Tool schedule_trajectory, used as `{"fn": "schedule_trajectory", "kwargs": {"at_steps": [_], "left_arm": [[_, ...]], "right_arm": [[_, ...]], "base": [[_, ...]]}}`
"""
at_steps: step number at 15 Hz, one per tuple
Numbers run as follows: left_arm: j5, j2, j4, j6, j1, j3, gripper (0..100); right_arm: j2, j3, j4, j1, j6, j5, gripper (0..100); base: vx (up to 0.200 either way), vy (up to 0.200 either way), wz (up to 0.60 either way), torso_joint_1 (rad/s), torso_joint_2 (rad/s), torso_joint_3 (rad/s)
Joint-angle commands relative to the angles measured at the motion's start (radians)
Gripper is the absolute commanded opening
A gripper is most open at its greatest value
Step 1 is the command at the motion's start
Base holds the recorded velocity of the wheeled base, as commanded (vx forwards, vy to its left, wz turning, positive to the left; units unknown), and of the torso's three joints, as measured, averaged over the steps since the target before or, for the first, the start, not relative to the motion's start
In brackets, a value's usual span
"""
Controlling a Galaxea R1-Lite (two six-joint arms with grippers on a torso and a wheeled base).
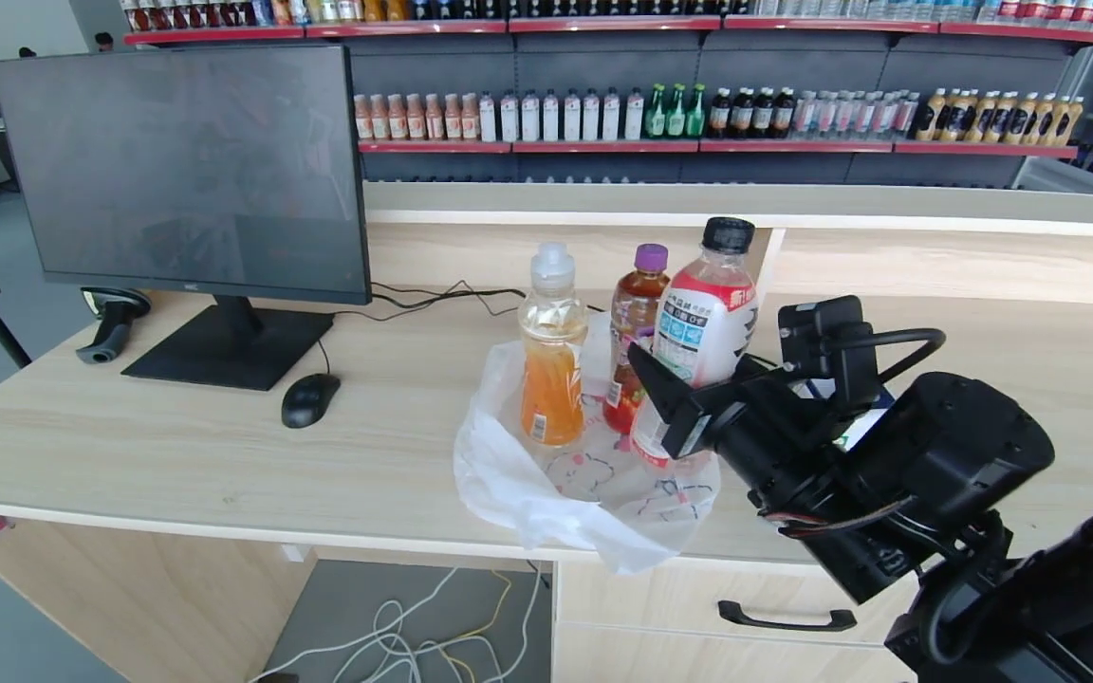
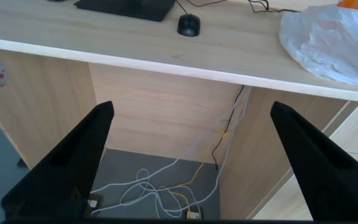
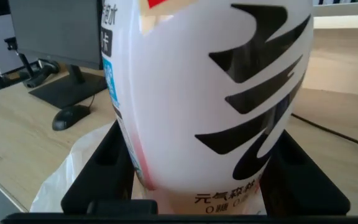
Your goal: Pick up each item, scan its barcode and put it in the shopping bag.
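White-labelled bottle [image 1: 706, 323] upright, gripped by the right end effector [image 1: 684, 403] — seemingly over the shopping bag [image 1: 518, 474].

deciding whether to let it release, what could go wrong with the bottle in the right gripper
The white-labelled bottle in the right gripper sits close beside the purple-capped bottle; lowering it could knock that over. The plastic bag droops over the counter edge, so a toppled bottle might roll off.

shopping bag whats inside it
Orange drink bottle and purple-capped tea bottle stand in the shopping bag; right gripper holds a white-labelled bottle there. Anything under its folds is hidden.
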Motion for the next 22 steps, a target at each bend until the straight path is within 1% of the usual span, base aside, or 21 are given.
{"fn": "schedule_trajectory", "kwargs": {"at_steps": [1,6,9,15,22], "left_arm": [[0.001,0.000,-0.001,0.000,0.000,0.000,100],[0.001,0.000,0.000,-0.002,0.000,0.000,100],[0.001,0.000,0.000,-0.002,0.000,0.000,100],[0.001,0.000,-0.001,-0.002,0.000,0.000,100],[0.001,0.000,0.000,0.000,0.000,0.000,100]], "right_arm": [[0.059,-0.016,-0.001,0.013,0.000,0.001,0],[0.107,-0.013,-0.001,0.015,0.000,0.001,0],[0.154,-0.077,-0.001,-0.011,0.000,0.001,0],[0.228,-0.139,-0.001,-0.031,0.000,0.002,0],[0.257,-0.131,-0.001,-0.031,0.000,0.002,0]], "base": [[0.000,0.000,0.00,0.000,0.00,0.000],[0.000,0.000,0.00,0.000,0.00,0.000],[0.000,0.000,0.00,0.000,0.00,0.000],[0.000,0.000,0.00,0.000,0.00,0.000],[0.000,0.000,0.00,0.000,0.00,0.000]]}}
